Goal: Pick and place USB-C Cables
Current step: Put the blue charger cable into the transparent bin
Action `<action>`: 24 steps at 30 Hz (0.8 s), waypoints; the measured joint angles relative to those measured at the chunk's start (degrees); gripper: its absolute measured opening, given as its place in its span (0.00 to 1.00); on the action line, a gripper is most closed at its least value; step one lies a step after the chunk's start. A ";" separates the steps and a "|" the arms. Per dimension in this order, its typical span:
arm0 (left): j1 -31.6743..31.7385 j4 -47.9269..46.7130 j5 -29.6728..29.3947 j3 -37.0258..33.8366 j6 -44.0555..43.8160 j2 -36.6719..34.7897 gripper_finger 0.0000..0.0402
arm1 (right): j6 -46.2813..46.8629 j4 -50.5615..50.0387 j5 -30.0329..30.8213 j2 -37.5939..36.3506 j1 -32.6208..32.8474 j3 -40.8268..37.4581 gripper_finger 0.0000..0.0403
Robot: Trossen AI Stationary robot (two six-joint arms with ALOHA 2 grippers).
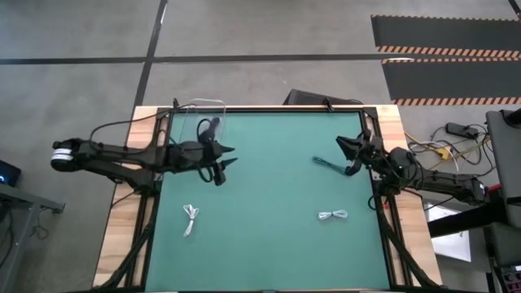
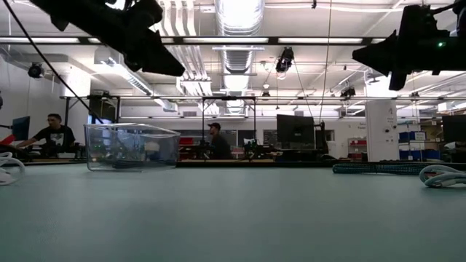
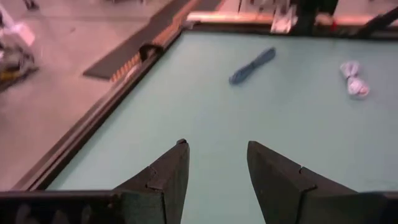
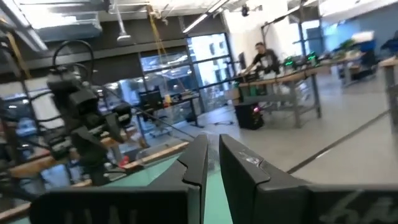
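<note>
**Mia:** Jaws first! Are they holding anything?

**Ben:** No. On the left gripper (image 1: 229,157) the jaws are apart, with nothing between them. On the right gripper (image 1: 342,144) the jaws are almost together, with only a thin gap, and nothing is in them either.

**Mia:** Where is the left gripper?

**Ben:** It is up in the air, just beside the clear box (image 1: 205,119), on the side nearer the middle of the green desk (image 1: 269,236).

**Mia:** Where are the cables?

**Ben:** The dark cable (image 1: 208,128) looks like it is already inside the clear box. I think that one is done. The teal cable (image 1: 328,163) lies far from the box, across the desk, right by the right gripper. One white cable (image 1: 190,218) lies on the desk on the box's side, but well away from it, near the front. The other white cable (image 1: 333,216) is farthest from the box, out on the desk in front of the teal one.

**Mia:** So how much is left?

**Ben:** I think one is in and three are left to go. That is my guess, if the box is where they belong.

**Mia:** Which one goes next?

**Ben:** I can't tell. The right gripper is closest to the teal one.
</note>
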 joint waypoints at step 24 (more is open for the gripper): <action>0.00 15.52 0.91 -5.70 3.92 0.06 0.37 | 12.12 -8.92 -3.26 10.21 0.92 6.39 0.08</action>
